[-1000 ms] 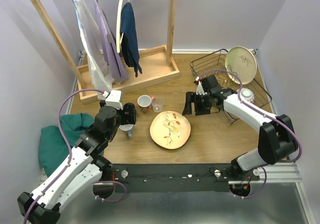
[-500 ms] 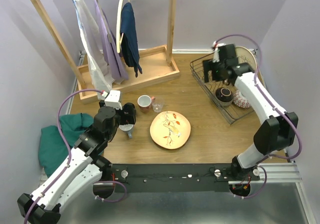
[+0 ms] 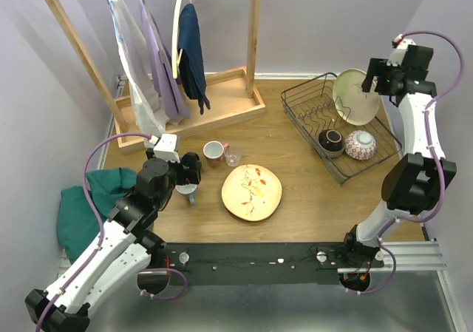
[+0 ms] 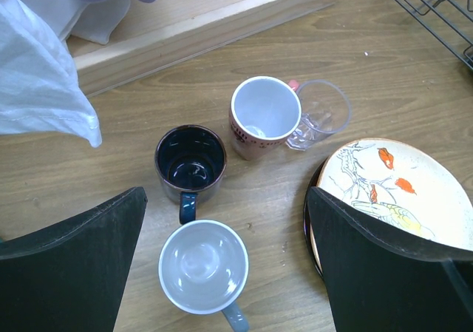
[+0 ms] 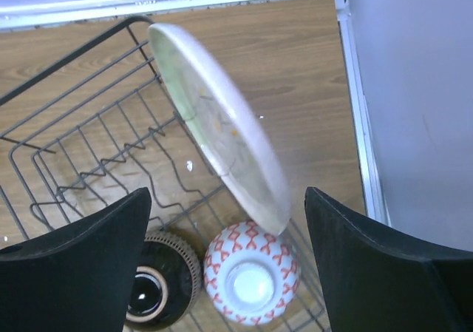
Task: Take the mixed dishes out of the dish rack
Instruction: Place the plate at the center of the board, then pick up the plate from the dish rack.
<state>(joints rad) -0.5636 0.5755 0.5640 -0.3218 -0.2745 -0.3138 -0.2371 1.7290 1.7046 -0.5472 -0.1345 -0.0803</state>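
From above, the dish rack (image 3: pixel 307 110) is seen at 2 o'clock on the counter (image 3: pixel 295 199), with the twig plate (image 3: pixel 356 97) leaned in it, a dark bowl (image 3: pixel 330 140) and a patterned bowl (image 3: pixel 361 145) at the plate's 6 o'clock, and the right tool (image 3: pixel 378 79) held wide and empty at the plate's 2 o'clock. In the left wrist view, the left tool (image 4: pixel 225 199) is spread wide and empty above a dark mug (image 4: pixel 190 160), with a white mug (image 4: pixel 203 267) at that mug's 6 o'clock and a brown mug (image 4: pixel 264 114) and a clear glass (image 4: pixel 318 112) at its 2 o'clock. In the right wrist view, the twig plate (image 5: pixel 222 125) is seen tilted in the dish rack (image 5: pixel 81 147), with the patterned bowl (image 5: pixel 250 273) at its 6 o'clock and the dark bowl (image 5: pixel 159 276) at 7 o'clock.
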